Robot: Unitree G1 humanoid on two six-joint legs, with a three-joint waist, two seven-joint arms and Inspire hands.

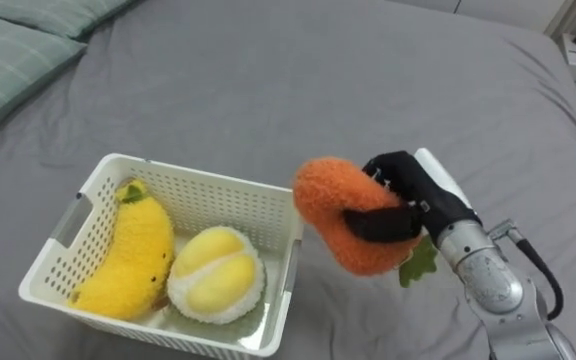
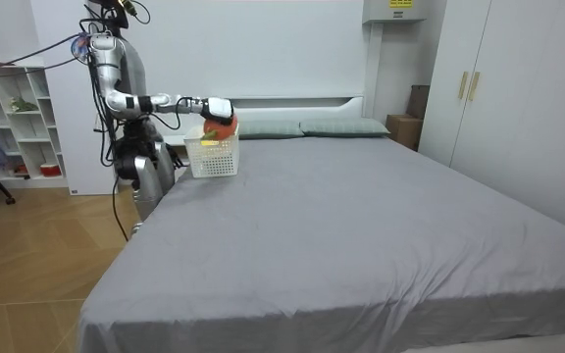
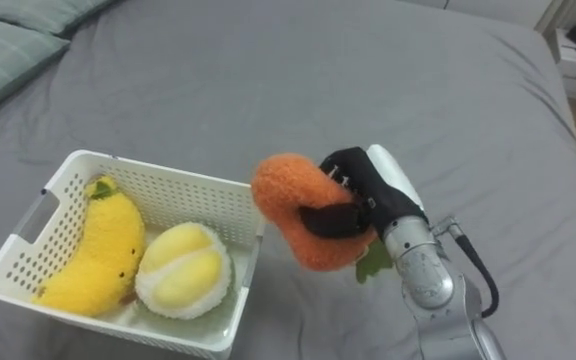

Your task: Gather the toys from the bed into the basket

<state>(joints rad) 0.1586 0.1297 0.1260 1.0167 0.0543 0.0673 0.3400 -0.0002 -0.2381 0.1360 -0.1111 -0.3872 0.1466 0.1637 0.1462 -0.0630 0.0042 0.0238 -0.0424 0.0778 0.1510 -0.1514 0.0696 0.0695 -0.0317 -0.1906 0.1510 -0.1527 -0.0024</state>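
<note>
Nearest in the left eye view, the right robot hand (image 1: 408, 195) is grasping an orange toy (image 1: 333, 205), fingers and thumb curling round its middle while a green leaf (image 1: 420, 262) is dangling below. The toy is hanging above the bed (image 1: 318, 80), just beside the right wall of a white basket (image 1: 198, 178) and at about rim height. The basket is sitting near the bed's side edge, toward the head end, where a pillow (image 1: 8, 50) is lying. Inside it a banana (image 1: 128, 255) and a round toy (image 1: 215, 275) are lying side by side, touching.

The right eye view is giving the same scene, with the orange toy overlapping the basket's right wall. Whether it is touching the rim, I cannot tell.

In the room view the robot is standing at the bed's side edge near the head corner, at the room view's left, with a shelf (image 2: 18, 118) behind it. Its right arm is stretching out over the basket.

Two toys are already collected. The third is in hand but not yet in the basket. Judging by the bed's cover, it is probably the last.
</note>
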